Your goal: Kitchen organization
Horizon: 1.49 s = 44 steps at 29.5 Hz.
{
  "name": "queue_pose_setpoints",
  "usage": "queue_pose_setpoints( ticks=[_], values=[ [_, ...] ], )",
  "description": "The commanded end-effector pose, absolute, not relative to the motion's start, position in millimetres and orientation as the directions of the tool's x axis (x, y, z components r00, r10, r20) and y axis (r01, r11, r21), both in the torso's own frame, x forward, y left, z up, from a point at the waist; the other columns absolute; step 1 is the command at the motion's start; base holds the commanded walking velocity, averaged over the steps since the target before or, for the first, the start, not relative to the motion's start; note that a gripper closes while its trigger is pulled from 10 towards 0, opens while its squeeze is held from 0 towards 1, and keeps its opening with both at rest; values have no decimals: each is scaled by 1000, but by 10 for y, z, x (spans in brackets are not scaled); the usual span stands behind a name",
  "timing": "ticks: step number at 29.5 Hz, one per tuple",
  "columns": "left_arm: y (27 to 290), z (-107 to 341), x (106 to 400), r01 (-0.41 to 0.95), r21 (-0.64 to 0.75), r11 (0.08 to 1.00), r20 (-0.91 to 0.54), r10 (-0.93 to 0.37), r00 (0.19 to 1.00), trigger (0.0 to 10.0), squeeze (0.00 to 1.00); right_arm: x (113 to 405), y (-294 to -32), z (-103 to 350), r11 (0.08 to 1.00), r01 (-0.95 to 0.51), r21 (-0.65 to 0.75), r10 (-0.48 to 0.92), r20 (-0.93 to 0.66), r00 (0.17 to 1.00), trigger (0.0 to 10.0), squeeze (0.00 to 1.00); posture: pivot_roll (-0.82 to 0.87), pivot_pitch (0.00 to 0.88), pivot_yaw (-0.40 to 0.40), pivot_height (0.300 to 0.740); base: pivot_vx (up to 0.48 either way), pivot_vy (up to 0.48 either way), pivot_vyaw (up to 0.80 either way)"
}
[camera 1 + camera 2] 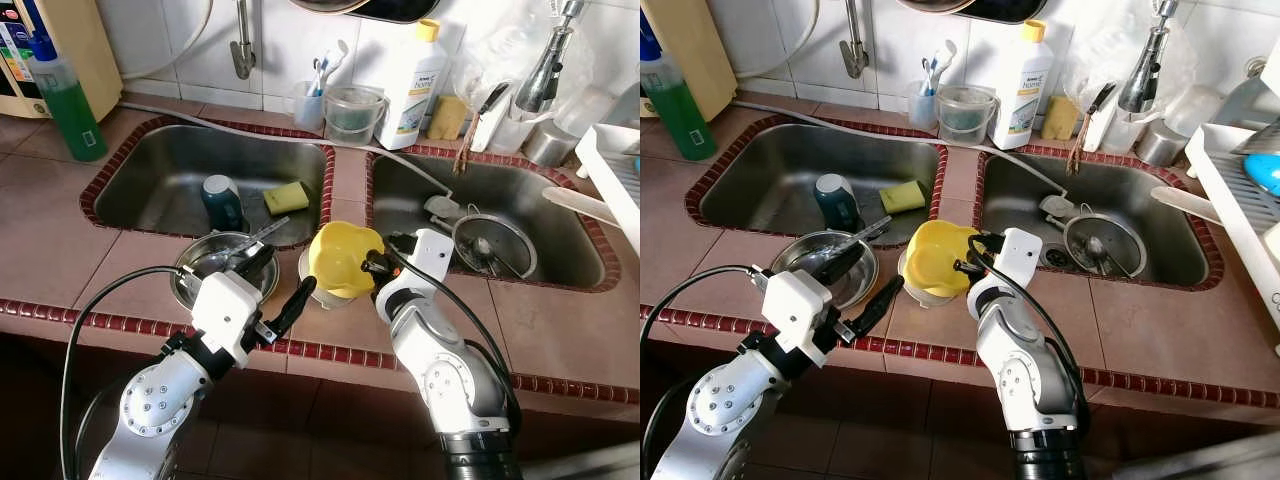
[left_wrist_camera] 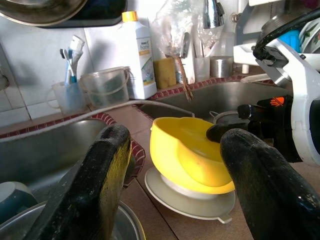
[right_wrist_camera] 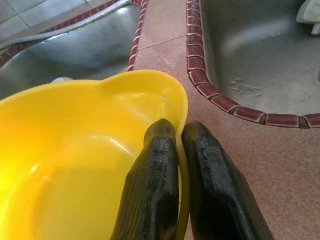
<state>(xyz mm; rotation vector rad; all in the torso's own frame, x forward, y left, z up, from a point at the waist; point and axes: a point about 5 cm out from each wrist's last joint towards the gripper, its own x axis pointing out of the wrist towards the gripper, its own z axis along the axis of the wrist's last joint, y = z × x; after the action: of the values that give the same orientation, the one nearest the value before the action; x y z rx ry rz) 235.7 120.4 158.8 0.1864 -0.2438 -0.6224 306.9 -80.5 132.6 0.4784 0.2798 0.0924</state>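
Silver arms reach over the tiled counter (image 1: pixel 60 250) in the head views: the right gripper (image 1: pixel 374 265) pinches the rim of the yellow bowl (image 1: pixel 340 258), tilted above its pale suction base between the two sinks. Spread wide, the left gripper (image 1: pixel 270 290) hovers beside it, over a steel bowl (image 1: pixel 190 275).

Seen from the left wrist, its fingers (image 2: pixel 100 170) frame the yellow bowl without touching.

From the right wrist, black fingers (image 3: pixel 160 185) clamp the thin rim, one inside, one outside. Held only at the edge, the bowl could swing or slip toward a sink.
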Motion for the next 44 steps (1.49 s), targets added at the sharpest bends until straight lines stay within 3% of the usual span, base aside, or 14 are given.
queue_pose_setpoints(
  ticks=[1,25,26,27,28,29,30,34,35,36,37,44],
  values=[
    [1183,1624,2359,557,253,791,178,-604,777,10000,0,2762,-590,947,832,47,552,188,-362,913,0,0,-129,105,-70,740,0,0,0],
    [1149,1561,2385,587,254,769,155,-631,760,10000,0,2935,-662,1217,855,-37,517,144,-170,975,0,0,-136,59,-54,740,0,0,0],
    [1162,1572,2408,581,249,775,160,-624,765,10000,0,2948,-678,1253,868,-58,494,144,-138,980,706,0,-137,58,-54,740,0,0,0],
    [1175,1582,2431,574,241,783,166,-616,770,10000,0,2959,-696,1292,875,-74,478,141,-104,985,2235,0,-138,55,-53,740,0,0,0],
    [1199,1603,2471,560,231,796,176,-600,781,10000,0,2971,-726,1340,885,-93,455,137,-63,989,2902,0,-138,51,-53,740,0,0,0],
    [1215,1616,2497,550,224,804,182,-589,787,10000,0,2978,-744,1369,891,-103,443,134,-39,990,2902,0,-139,50,-52,740,0,0,0],
    [1244,1642,2544,532,207,821,194,-568,800,10000,0,2992,-784,1411,898,-109,426,123,-5,992,3686,0,-139,46,-52,740,0,0,0],
    [1311,1711,2656,488,171,856,225,-516,827,10000,0,3028,-896,1524,909,-122,398,96,85,992,4078,0,-140,38,-52,740,0,0,0],
    [1350,1763,2723,458,154,876,247,-483,840,10000,0,3044,-962,1611,924,-138,358,91,146,985,7412,0,-142,31,-52,740,0,0,0],
    [1360,1777,2741,450,150,880,254,-474,843,10000,0,3048,-978,1633,928,-142,346,89,163,983,7412,0,-142,31,-52,740,0,0,0],
    [1388,1800,2784,430,136,893,263,-451,853,10000,0,3056,-1013,1680,935,-147,322,85,197,977,9333,0,-144,24,-53,740,0,0,0],
    [1514,1829,2929,342,67,937,277,-347,896,10000,0,3057,-1134,1809,972,-152,179,86,329,940,10000,0,-147,11,-56,740,0,0,0]
  ],
)
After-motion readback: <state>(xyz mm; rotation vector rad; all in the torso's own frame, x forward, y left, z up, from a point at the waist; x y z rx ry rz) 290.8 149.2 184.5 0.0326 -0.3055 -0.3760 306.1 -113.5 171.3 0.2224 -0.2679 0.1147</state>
